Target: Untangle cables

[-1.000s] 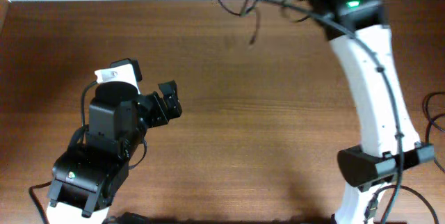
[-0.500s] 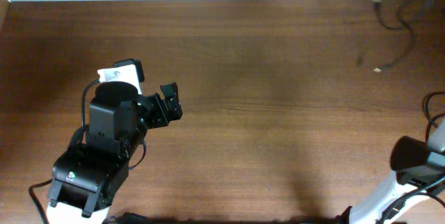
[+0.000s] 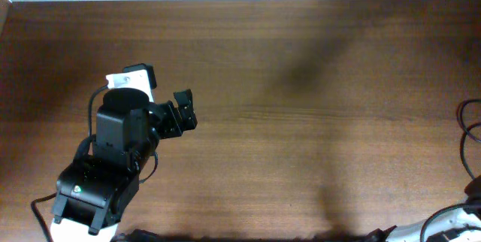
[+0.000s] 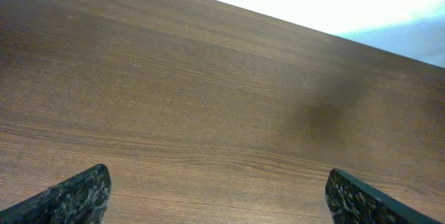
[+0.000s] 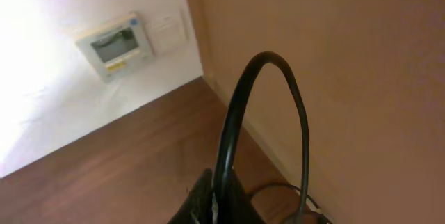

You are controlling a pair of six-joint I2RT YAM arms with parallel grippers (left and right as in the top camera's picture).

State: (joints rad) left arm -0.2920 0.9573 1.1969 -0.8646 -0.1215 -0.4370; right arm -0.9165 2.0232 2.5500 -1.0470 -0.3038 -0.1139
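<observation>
A wooden table (image 3: 301,62) seen from above. The left arm (image 3: 113,159) sits over its lower-left part. The left gripper (image 3: 183,110) is spread wide and grasps nothing, with its fingertips above bare wood. A black cable curls at the table's right edge.

The right gripper (image 5: 212,206) shows only in its own wrist view, facing a room corner. It is clenched on a black cable (image 5: 268,60), which arches up from it in a tall loop across a tan wall (image 5: 361,78). A wall panel (image 5: 115,43) and a switch plate (image 5: 167,26) hang on the white wall at left.

table (image 3: 316,144): brown wood grain | wall panel (image 5: 116,45): white, possibly a thermostat | wall (image 5: 361,57): tan
</observation>
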